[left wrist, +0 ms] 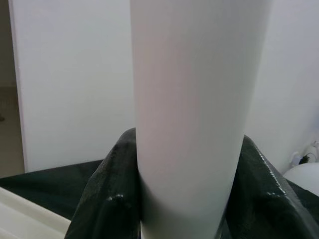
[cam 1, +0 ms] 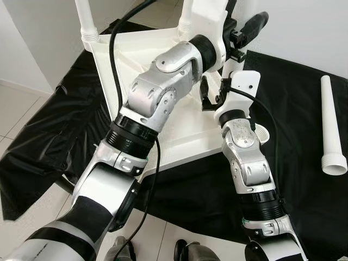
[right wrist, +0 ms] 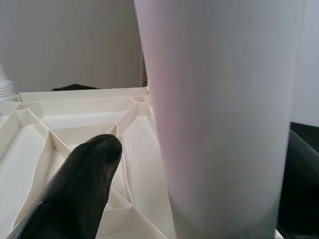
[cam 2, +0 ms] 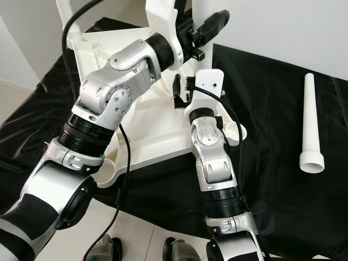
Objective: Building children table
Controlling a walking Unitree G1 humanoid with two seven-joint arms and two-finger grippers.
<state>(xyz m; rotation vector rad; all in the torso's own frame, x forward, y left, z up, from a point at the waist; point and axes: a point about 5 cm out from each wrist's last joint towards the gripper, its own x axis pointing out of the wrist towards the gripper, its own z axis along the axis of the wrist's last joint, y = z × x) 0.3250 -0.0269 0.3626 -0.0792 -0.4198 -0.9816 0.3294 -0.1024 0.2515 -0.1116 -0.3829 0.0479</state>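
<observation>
The white table top (cam 1: 179, 136) lies upside down on a black cloth, its ribbed underside facing up. A white table leg (left wrist: 194, 114) stands upright over its near right corner. My left gripper (cam 1: 244, 32) is shut on this leg, with a black finger (left wrist: 107, 199) pressed against each side. Lower down, my right gripper (cam 1: 212, 95) is open around the same leg (right wrist: 224, 114); one finger (right wrist: 84, 184) stands apart from it over the ribs. Another leg (cam 1: 84, 19) stands in the far left corner.
A loose white leg (cam 1: 331, 125) lies on the black cloth (cam 1: 304, 190) at the right. A white wall rises close behind the table. Pale floor tiles (cam 1: 16, 119) show at the left, and my feet (cam 2: 179, 250) stand at the cloth's near edge.
</observation>
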